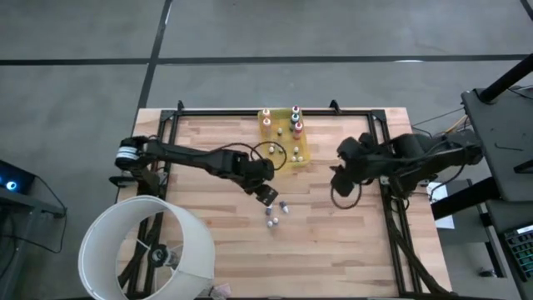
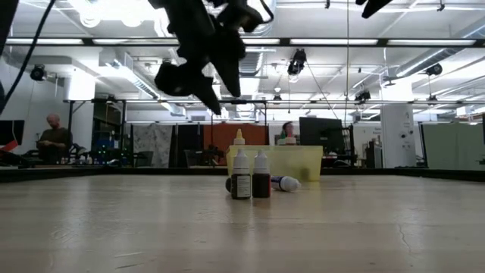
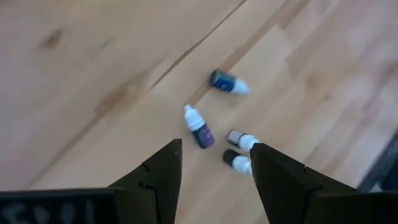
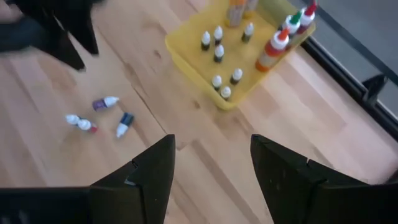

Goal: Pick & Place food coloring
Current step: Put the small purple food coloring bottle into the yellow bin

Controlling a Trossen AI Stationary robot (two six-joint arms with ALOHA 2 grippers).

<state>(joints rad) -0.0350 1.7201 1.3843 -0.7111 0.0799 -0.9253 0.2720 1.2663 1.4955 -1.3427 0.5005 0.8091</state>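
Several tiny food coloring bottles (image 1: 275, 213) are on the bare wood near the table's middle. In the left wrist view a teal one (image 3: 227, 82) and a purple one (image 3: 199, 127) lie on their sides beside two dark ones (image 3: 239, 151) with white caps. In the low view two bottles (image 2: 251, 180) stand upright. More bottles stand in the yellow tray (image 1: 285, 140) at the far middle. My left gripper (image 1: 266, 195) (image 3: 216, 149) hangs open and empty above the loose bottles. My right gripper (image 1: 340, 182) (image 4: 212, 142) is open and empty, to the right of them.
A white round lampshade-like object (image 1: 146, 250) stands at the near left corner. A black frame (image 1: 275, 112) runs along the table's far and side edges. The tray (image 4: 239, 59) also holds taller bottles with orange and red caps (image 4: 273, 46). People sit in the room beyond the table (image 2: 53, 136).
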